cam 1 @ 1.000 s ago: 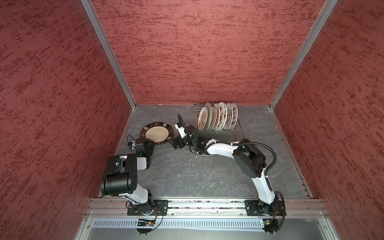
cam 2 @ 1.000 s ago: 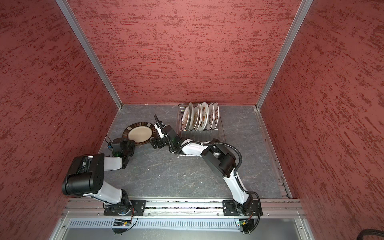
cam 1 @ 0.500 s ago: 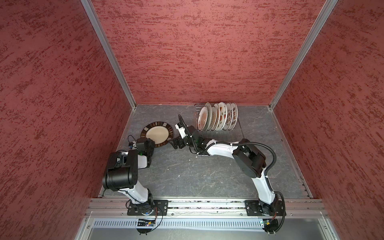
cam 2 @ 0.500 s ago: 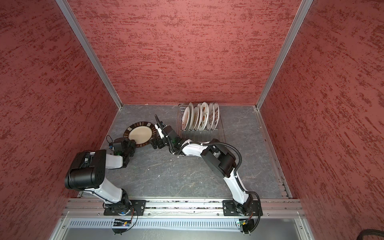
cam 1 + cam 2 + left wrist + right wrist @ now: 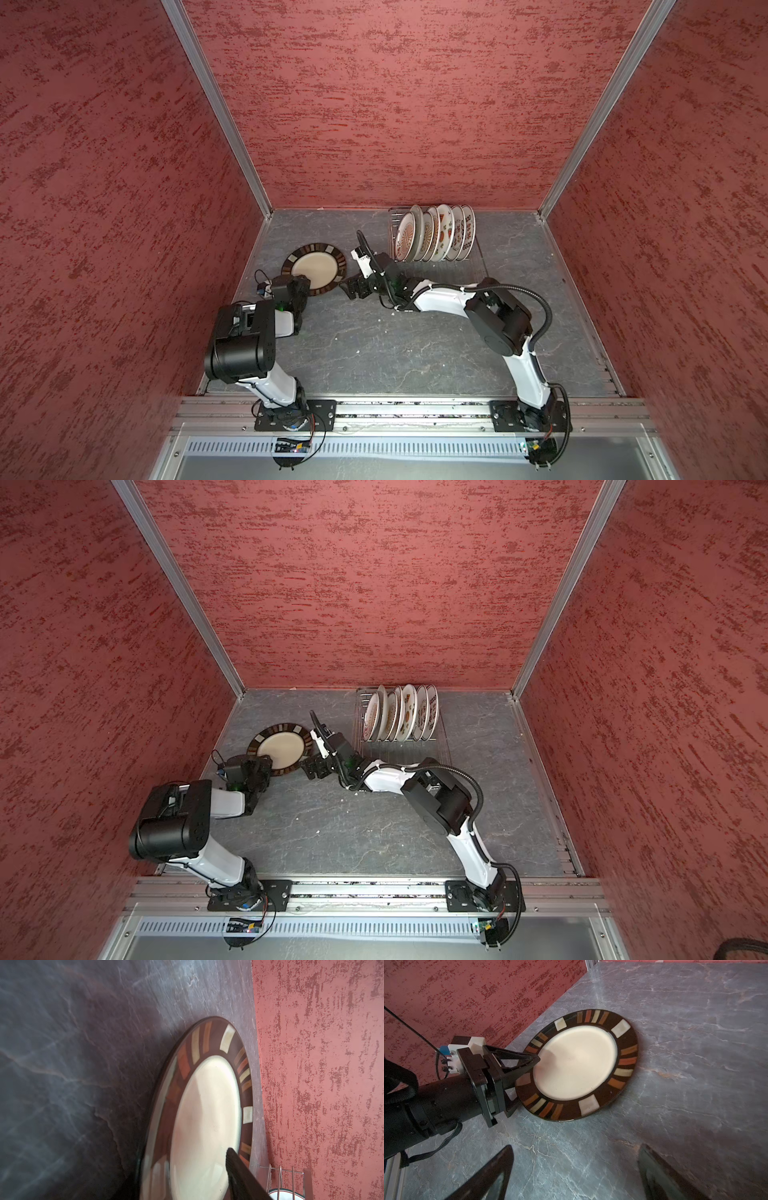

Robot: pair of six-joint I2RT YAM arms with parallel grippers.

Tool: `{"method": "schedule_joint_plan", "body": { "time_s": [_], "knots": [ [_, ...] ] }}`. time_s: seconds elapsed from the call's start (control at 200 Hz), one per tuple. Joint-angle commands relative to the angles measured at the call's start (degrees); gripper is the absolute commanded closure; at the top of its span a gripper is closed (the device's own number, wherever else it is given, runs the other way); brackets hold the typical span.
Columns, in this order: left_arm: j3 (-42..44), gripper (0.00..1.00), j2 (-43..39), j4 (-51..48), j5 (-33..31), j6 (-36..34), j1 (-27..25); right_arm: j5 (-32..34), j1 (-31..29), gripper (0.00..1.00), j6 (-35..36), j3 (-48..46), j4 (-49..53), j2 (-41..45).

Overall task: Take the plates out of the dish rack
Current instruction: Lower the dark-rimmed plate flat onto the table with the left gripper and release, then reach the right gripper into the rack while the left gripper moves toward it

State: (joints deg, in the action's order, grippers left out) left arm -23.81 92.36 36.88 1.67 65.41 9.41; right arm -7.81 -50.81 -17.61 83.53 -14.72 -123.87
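Near the left edge of the worktop (image 5: pixel 395 345), lying flat: dark-banded plate (image 5: pixel 575 1064). Straddling its rim, left claw (image 5: pixel 525 1084), partly spread, upper finger (image 5: pixel 529 1059) perhaps grazing its centre. Just beside, right claw (image 5: pixel 576 1147), spread wide, empty. At the back edge, plates (image 5: pixel 434 232) upright in the dish rack (image 5: pixel 392 224).

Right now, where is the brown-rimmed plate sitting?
In both top views the brown-rimmed plate lies face up on the table, left of the dish rack near the left wall, with the left gripper at its near edge.
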Motion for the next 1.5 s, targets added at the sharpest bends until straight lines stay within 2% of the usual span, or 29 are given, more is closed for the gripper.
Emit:
{"method": "schedule_joint_plan", "body": {
  "time_s": [0.0, 0.09, 0.23, 0.291, 0.456, 0.601, 0.782, 0.912, 0.992, 1.157, 1.212, 1.323, 1.493],
  "knots": [
    [-1.34, 0.32, 0.02, 2.02, 1.10, -1.34, 0.50, 1.04, -0.26, 0.06, 0.17, -1.08, -1.21, 1.33],
    [-1.19, 0.14, -0.55, 1.26, 0.48, -1.69, 0.41, 1.04, -0.26, 0.05, 0.21, -2.53, -1.93, 2.18],
    [-0.32, 0.06, -1.96, 0.91, -1.03, -1.99, 0.39, -0.47, -0.35, 0.02, 0.29, -2.16, -0.92, 2.50],
    [-0.18, 0.00, -2.33, 0.73, -1.47, -2.12, 0.36, -0.32, -0.43, 0.01, 0.76, -2.09, -0.80, 2.73],
    [0.16, 0.00, -5.01, -0.80, -2.02, -3.32, 0.39, 0.66, -0.60, 0.01, 2.13, -0.98, 1.29, 3.67],
    [-0.09, 0.01, -10.87, -11.02, -6.79, -5.54, 0.16, 0.41, -1.20, 0.01, 3.45, 0.66, 3.35, 4.41],
    [3.08, 0.01, -16.59, -12.20, -7.36, -7.07, 0.95, 2.02, -2.87, 0.01, 4.11, 2.02, 4.62, 4.86],
    [6.11, 0.01, -23.31, -12.93, -10.29, -6.51, -0.40, 4.09, -3.85, 0.01, 4.77, 1.76, 5.01, 6.94],
    [5.67, 0.01, -27.84, -17.69, -12.21, -7.33, -1.40, 3.96, -4.27, 0.01, 4.69, 1.44, 5.01, 8.27],
    [7.08, 0.01, -36.41, -22.46, -12.24, -8.04, -1.81, 6.74, -5.00, 0.01, 4.91, -1.53, 3.95, 12.95],
    [8.59, 0.01, -38.91, -21.55, -12.32, -6.93, -3.23, 7.89, -5.00, 0.01, 4.02, -3.63, 2.58, 15.29],
    [12.66, 0.01, -40.63, -10.82, -10.76, -8.20, -8.44, 6.41, -5.00, 0.01, 1.06, -7.68, -1.25, 19.73],
    [10.66, 0.01, -45.85, -11.04, -4.46, -15.14, -14.51, 9.85, -5.00, 0.01, -0.42, -10.58, 1.96, 26.33]
  ]
}}
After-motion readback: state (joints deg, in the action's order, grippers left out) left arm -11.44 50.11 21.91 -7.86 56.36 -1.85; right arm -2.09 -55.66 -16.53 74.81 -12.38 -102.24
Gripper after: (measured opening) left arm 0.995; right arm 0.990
